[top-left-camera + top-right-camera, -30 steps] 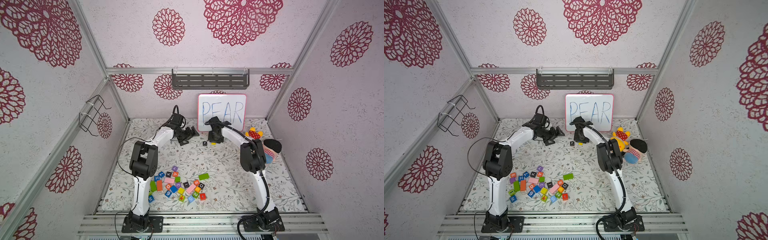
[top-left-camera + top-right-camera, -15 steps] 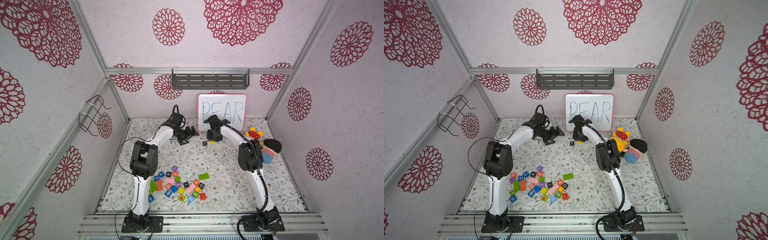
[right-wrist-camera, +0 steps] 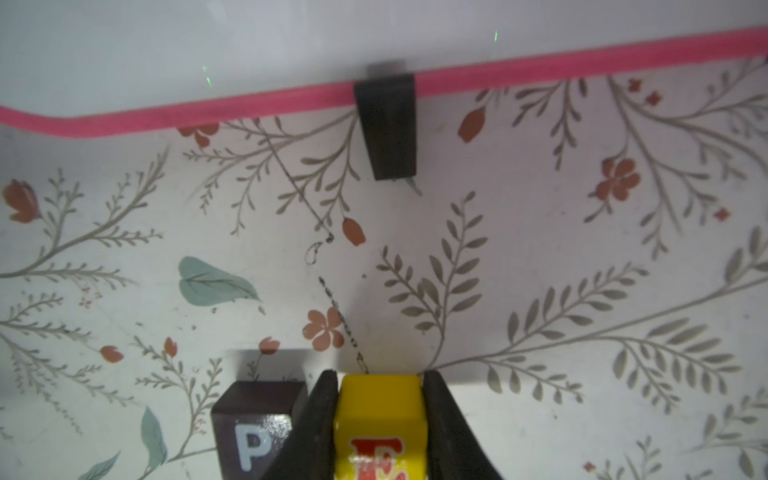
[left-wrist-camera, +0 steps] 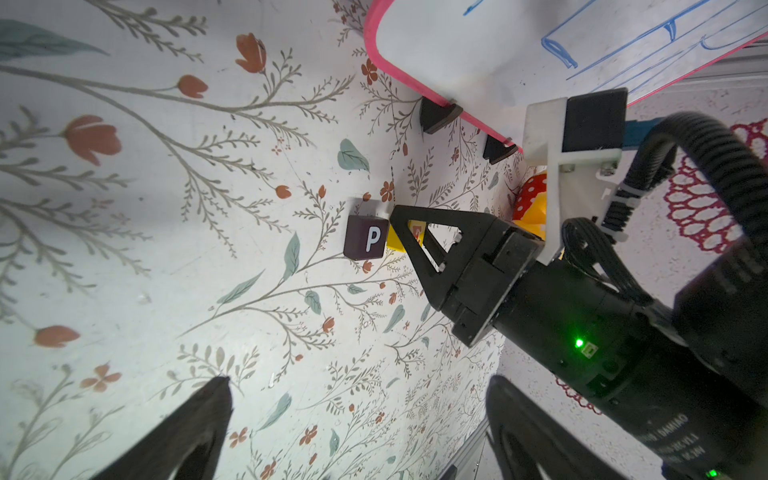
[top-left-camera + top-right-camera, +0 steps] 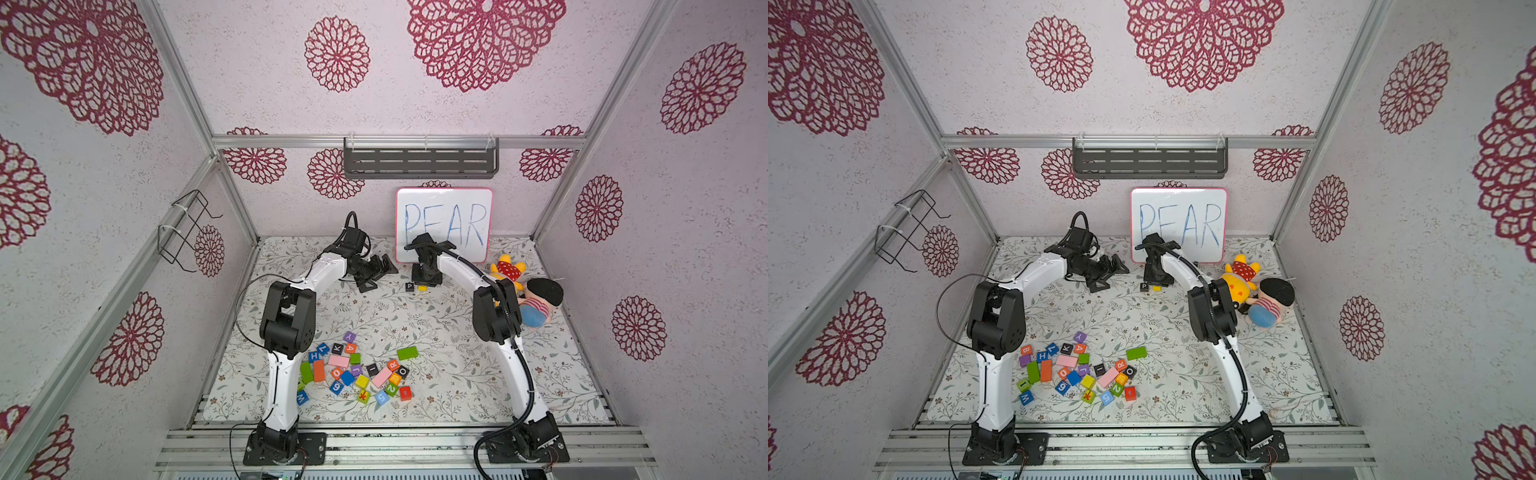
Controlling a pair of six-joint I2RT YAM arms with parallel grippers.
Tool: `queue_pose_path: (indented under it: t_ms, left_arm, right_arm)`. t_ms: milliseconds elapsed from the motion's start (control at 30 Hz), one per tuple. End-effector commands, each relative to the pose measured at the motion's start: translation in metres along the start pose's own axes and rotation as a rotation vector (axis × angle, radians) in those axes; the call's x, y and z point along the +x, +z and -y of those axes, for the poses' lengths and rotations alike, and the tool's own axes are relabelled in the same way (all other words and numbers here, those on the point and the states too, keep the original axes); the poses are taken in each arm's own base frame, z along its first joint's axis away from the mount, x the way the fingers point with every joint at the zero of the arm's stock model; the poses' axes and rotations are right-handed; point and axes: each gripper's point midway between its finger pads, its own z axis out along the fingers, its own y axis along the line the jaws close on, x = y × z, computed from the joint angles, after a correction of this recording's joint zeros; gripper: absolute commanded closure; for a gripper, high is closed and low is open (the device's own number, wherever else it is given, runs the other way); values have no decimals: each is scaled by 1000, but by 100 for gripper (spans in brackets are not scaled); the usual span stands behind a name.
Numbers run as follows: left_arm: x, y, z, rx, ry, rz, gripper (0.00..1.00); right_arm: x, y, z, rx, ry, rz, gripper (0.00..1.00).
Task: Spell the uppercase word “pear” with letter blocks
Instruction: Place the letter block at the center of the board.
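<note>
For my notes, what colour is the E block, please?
Yellow, red letter; E block shows best in right wrist view.

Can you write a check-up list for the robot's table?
Surface: pale tabletop printed with leaves and flowers.
Job's things: black cube with white P stands near the pink-rimmed whiteboard; yellow cube with red E close beside it, in the right gripper; orange-red cube with white A and orange-red cube with white R lie in the pile of coloured blocks.
Clutter: the pile's other blocks; two plush toys.
Grippers: left gripper open, empty; right gripper shut on the yellow cube.
Cables: thin black cable loops off the left arm; black ribbed hose on the right arm.
Surroundings: whiteboard reads PEAR; dark wall shelf; wire basket; flower-patterned walls.
</note>
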Motion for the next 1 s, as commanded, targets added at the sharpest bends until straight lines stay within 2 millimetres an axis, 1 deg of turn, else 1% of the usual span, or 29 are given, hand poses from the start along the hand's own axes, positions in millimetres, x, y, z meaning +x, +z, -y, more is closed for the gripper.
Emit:
queue_pose_path:
  t_ms: [0, 267, 633, 967]
  left_arm:
    - [0, -2, 1, 15, 17, -1, 2]
    - [1, -3, -1, 17, 13, -1, 2]
    - [0, -5, 0, 27, 13, 6, 2]
    - [0, -7, 0, 30, 12, 9, 2]
  right_arm:
    - [-4, -10, -6, -3, -20, 12, 72]
    - [0, -5, -5, 2, -26, 0, 71]
    - [-1, -6, -5, 7, -27, 7, 65]
    - [-2, -7, -6, 3, -21, 8, 62]
